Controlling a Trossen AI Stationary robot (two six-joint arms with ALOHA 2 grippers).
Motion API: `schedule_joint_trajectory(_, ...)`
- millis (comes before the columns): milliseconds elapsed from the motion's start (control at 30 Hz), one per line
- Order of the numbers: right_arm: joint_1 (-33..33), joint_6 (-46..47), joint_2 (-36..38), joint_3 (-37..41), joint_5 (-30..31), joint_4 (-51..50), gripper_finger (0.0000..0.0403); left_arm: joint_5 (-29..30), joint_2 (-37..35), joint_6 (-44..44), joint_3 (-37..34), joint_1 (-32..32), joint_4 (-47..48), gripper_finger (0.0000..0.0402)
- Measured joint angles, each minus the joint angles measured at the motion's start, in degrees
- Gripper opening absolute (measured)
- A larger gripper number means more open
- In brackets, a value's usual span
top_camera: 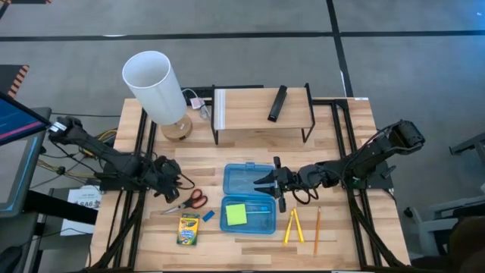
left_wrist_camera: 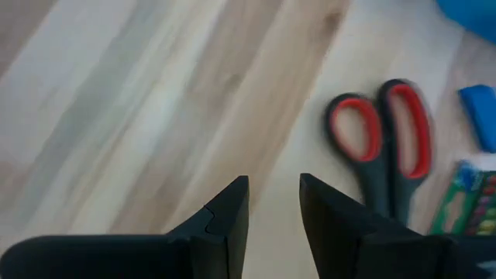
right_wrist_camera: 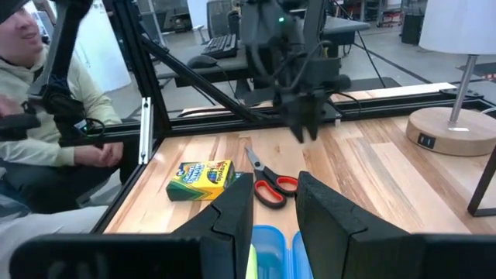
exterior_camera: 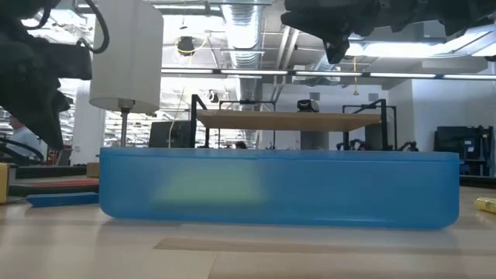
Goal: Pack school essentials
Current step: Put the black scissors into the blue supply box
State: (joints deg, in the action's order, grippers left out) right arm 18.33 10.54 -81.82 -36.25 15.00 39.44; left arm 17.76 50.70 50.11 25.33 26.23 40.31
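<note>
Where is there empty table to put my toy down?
Bare wood lies between the lamp and the scissors, and right of the orange pencil. It is crowded around the blue box, with crayons, eraser and yellow sticks.

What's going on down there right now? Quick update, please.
Left gripper open, empty, above table near scissors. Right gripper open, empty, over blue case. Sticky-note pad in case; crayon box still out. Nothing blocking.

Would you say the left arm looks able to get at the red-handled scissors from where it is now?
Probably yes. The left gripper hangs just beside the scissors with its fingers apart and empty. Only bare table lies between them, and the crayon box and blue eraser sit apart, on the far side of the scissors.
</note>
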Motion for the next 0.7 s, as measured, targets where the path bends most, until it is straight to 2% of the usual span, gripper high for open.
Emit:
schedule_joint_trajectory(400,-0.20,-0.28,0.00,0.00,0.20,-0.09,0.0118,0.69,20.49,-5.21,10.22,0.90,-7.71,0.0102)
schedule_joint_trajectory(700,-0.20,-0.32,0.02,0.00,0.18,-0.77,0.0118,-4.49,34.49,-7.07,17.51,0.92,-6.70,0.0102)
